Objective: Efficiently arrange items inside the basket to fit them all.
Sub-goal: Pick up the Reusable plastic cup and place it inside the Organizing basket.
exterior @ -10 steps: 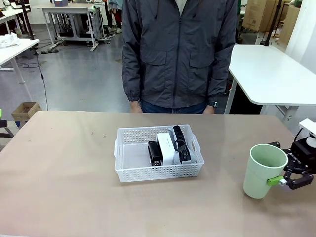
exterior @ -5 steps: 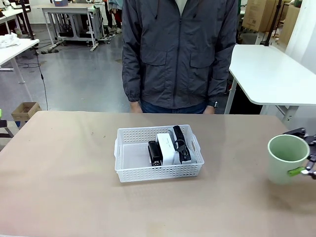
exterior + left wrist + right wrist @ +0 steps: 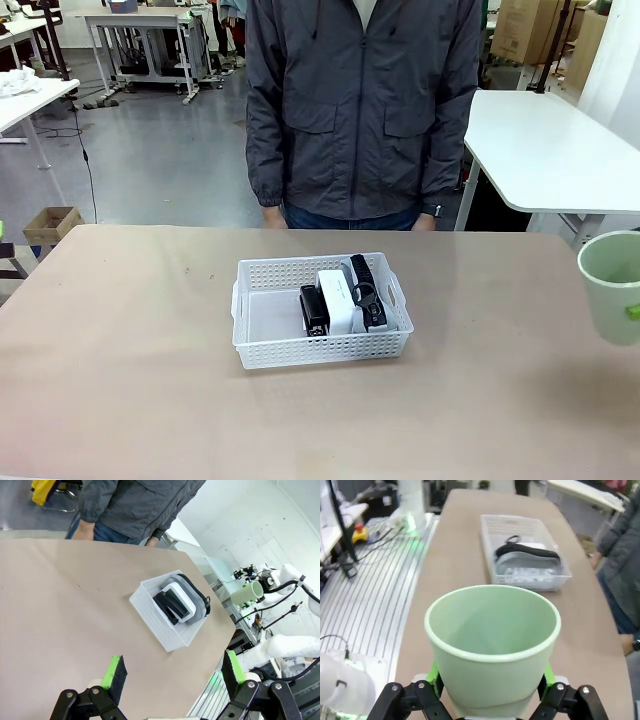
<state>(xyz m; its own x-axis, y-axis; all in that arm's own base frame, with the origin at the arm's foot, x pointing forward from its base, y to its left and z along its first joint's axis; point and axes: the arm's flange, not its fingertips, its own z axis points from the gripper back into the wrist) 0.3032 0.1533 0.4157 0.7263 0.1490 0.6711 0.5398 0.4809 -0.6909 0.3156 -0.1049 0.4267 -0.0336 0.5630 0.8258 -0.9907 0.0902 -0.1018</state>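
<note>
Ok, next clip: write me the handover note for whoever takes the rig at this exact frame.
Right gripper: closed around the pale green cup, held upright in the air off the table's right edge.
Left gripper: open, empty, above the table away from the basket.
Basket, mid-table: black stapler, white box and grey pouch sit side by side in its right half; left half free.
Person stands at the far side, hands off the table.
Done: three items packed.
Left: place the cup in the basket, probably in the free left half.

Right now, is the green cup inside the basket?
No, the green cup sits between the right pincer pads, away from the basket.
</note>
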